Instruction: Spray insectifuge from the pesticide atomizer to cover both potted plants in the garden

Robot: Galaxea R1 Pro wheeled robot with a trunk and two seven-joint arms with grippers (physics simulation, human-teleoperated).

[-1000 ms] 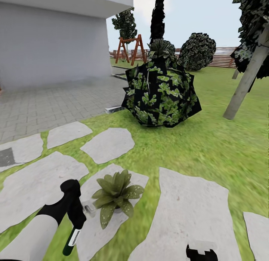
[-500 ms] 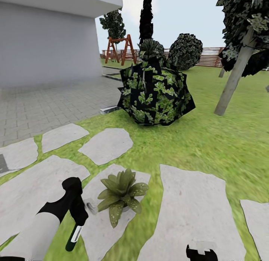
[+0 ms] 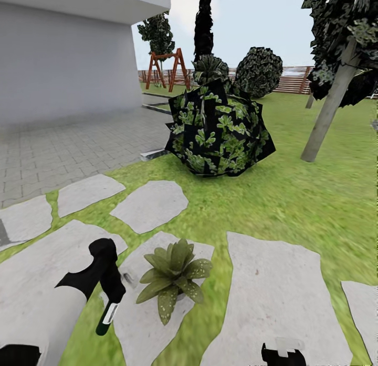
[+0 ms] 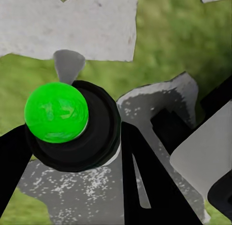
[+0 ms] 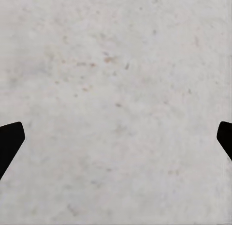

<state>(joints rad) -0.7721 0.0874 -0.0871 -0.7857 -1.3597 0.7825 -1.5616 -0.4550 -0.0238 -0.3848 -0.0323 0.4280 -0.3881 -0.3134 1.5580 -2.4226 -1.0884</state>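
Observation:
One potted plant (image 3: 173, 274), a rosette of pale-speckled green leaves, stands on a stepping stone (image 3: 144, 324) in the garden lawn. Just left of it my left gripper (image 3: 112, 295) is shut on the pesticide atomizer (image 3: 106, 318), a dark green bottle with a white label hanging downward. In the left wrist view the atomizer's bright green round end (image 4: 56, 112) sits in a black ring between the black fingers (image 4: 150, 186). My right gripper (image 3: 283, 355) pokes in at the bottom edge of the head view. It is open, its dark fingertips (image 5: 8, 140) wide apart over bare stone.
A large dark broad-leaved shrub (image 3: 218, 130) stands on the lawn ahead. A leaning tree trunk (image 3: 325, 117) is at the right. A grey house wall (image 3: 63, 62) and paving lie at the left. A swing frame (image 3: 168, 67) and brown fence (image 3: 294, 83) are far back.
The head view has swung a little to the right. My left gripper has lifted slightly with the atomizer in it, staying beside the plant.

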